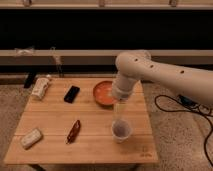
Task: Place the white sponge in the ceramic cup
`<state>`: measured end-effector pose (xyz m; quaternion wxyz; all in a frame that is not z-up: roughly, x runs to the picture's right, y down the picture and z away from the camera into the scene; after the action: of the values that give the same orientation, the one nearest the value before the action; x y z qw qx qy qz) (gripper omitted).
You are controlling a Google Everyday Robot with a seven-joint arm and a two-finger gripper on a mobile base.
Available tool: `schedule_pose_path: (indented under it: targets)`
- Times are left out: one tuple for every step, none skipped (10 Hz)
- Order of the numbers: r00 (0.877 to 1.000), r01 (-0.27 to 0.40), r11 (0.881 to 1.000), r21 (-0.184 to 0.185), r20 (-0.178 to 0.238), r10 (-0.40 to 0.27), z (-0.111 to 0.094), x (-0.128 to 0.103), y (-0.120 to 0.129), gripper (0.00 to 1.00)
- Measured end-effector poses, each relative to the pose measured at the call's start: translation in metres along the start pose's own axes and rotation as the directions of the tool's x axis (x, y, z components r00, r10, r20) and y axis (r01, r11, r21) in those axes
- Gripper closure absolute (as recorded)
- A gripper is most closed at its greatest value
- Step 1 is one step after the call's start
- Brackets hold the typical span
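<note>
gripper [120, 114] jaws blurred above ceramic cup [121, 131]

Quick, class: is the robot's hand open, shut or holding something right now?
Hand: open, holding nothing, just above the cup; the sponge lies apart on the table.

Red-brown item [74, 131] lies between white sponge [31, 138] and gripper [120, 113] over cup [121, 133].

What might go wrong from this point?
The tool hangs open right above the ceramic cup, while the white sponge lies far off, near the front corner of the table, left in the picture. Swinging over low might tip the cup. The reddish-brown item lies between them and might get swept.
</note>
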<state>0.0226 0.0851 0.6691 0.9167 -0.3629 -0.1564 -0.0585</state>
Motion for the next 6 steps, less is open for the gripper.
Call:
schedule_pose_path:
  targets:
    - [0.999, 0.037, 0.999, 0.002, 0.000, -0.037, 0.002, -0.027, 0.000, 0.20]
    - [0.997, 0.073, 0.997, 0.002, -0.001, -0.073, 0.006, -0.052, 0.006, 0.20]
    - [0.994, 0.107, 0.994, 0.002, -0.004, -0.107, 0.011, -0.078, 0.015, 0.20]
    - [0.989, 0.148, 0.989, 0.003, -0.005, -0.148, 0.018, -0.107, 0.020, 0.20]
    - [0.980, 0.197, 0.980, 0.006, -0.011, -0.197, 0.027, -0.138, 0.026, 0.20]
    - [0.970, 0.242, 0.970, 0.006, -0.021, -0.242, 0.037, -0.163, 0.033, 0.20]
